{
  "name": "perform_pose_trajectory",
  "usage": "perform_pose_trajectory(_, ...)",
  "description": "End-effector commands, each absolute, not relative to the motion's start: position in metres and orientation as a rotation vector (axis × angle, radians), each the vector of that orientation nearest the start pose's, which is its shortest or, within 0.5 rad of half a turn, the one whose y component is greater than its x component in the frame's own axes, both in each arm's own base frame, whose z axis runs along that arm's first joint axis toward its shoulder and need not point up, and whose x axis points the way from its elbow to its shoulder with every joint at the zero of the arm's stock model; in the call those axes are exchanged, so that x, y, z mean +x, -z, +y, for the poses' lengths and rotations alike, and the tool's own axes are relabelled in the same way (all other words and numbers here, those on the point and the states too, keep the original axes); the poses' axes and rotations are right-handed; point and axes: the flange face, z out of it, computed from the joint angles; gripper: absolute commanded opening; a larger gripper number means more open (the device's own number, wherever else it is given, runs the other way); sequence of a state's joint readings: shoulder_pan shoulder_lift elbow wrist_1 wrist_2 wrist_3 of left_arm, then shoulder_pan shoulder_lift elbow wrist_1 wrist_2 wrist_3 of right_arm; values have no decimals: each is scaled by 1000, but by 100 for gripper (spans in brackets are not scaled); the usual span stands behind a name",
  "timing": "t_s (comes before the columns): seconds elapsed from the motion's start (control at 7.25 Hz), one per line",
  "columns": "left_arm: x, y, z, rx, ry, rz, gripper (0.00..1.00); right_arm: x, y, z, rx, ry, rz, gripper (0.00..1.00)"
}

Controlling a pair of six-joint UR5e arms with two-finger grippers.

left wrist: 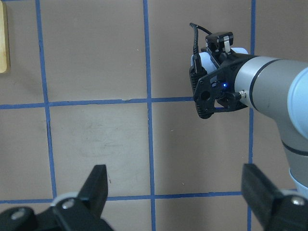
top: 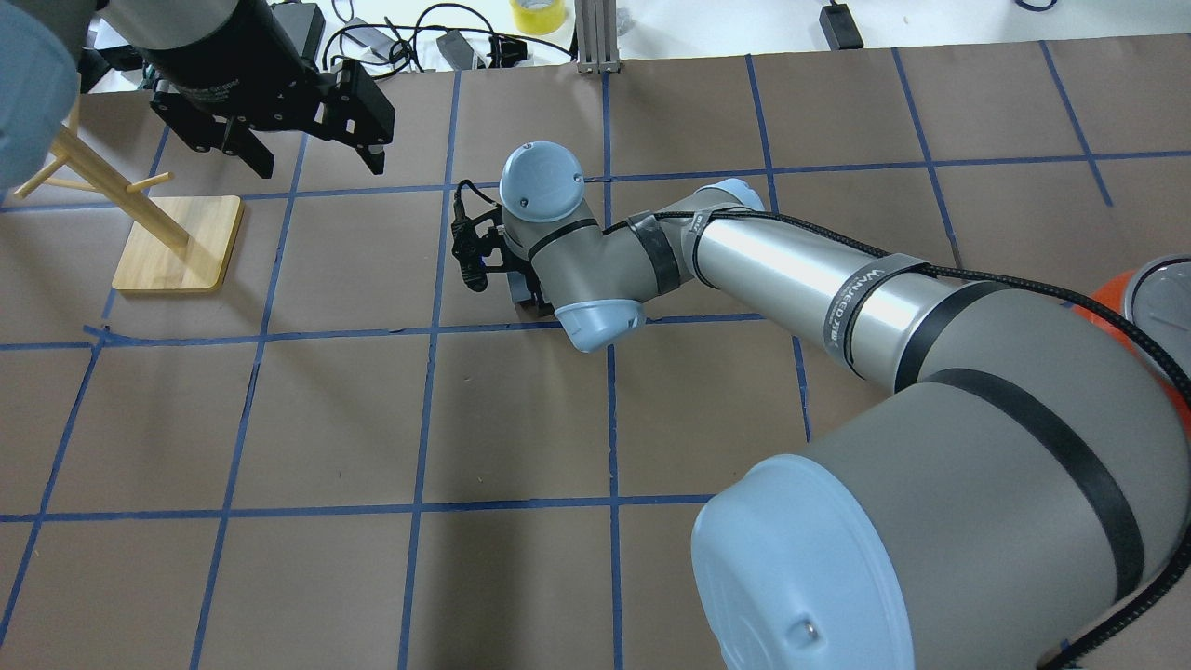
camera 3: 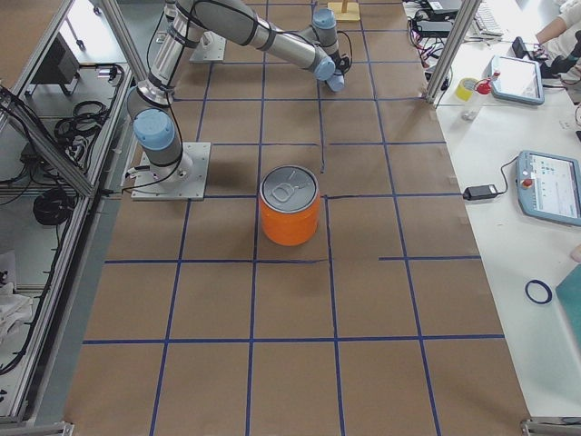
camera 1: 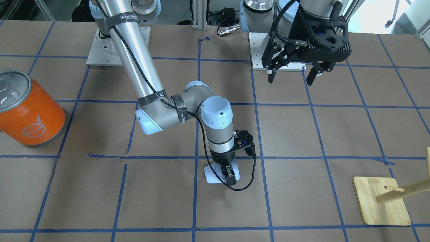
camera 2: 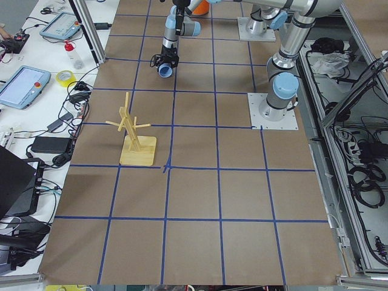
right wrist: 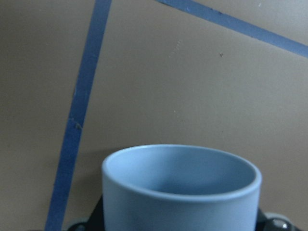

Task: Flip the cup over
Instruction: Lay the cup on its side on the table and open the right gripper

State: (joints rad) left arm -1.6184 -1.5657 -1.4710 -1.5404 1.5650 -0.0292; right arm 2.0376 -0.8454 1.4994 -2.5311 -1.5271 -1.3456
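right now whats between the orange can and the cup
Only bare brown paper with blue tape lines lies between the orange can and the cup, clearest in the exterior right view.

One cup. One orange can. One wooden peg stand. Two robot arms, each with one gripper: the left gripper and the right gripper. On the side bench there seem to be two tablets, though they show small.
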Motion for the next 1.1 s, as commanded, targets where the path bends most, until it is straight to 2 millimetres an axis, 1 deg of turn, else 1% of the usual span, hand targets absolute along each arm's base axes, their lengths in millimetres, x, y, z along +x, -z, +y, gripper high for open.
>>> perform_pose_trajectory(0.0, -158, -543, -493, 32, 210, 3146, 100, 446, -183, -579, -2527, 480, 1973, 100)
perform_pose_trajectory(0.14, -157, -543, -493, 32, 210, 3143, 100, 446, -189, -579, -2527, 497, 1973, 100)
perform_pose_trajectory(0.28, -157, -543, -493, 34, 210, 3144, 100, 446, -205, -581, -2517, 544, 1991, 100)
perform_pose_trajectory(0.41, -158, -542, -494, 35, 210, 3147, 100, 442, -229, -581, -2436, 594, 2079, 100)
perform_pose_trajectory(0.55, -160, -542, -497, 23, 206, 3217, 100, 438, -253, -580, -2258, 627, 2236, 100)
perform_pose_trajectory(0.69, -153, -539, -504, -3, 199, 3252, 100, 416, -290, -583, -2089, 626, 2404, 100)
perform_pose_trajectory(0.83, -138, -523, -518, -35, 160, 3257, 100, 376, -333, -592, -1785, 666, 2630, 100)
perform_pose_trajectory(0.97, -133, -501, -537, 24, 117, 3265, 100, 331, -359, -598, -1515, 577, 2785, 100)
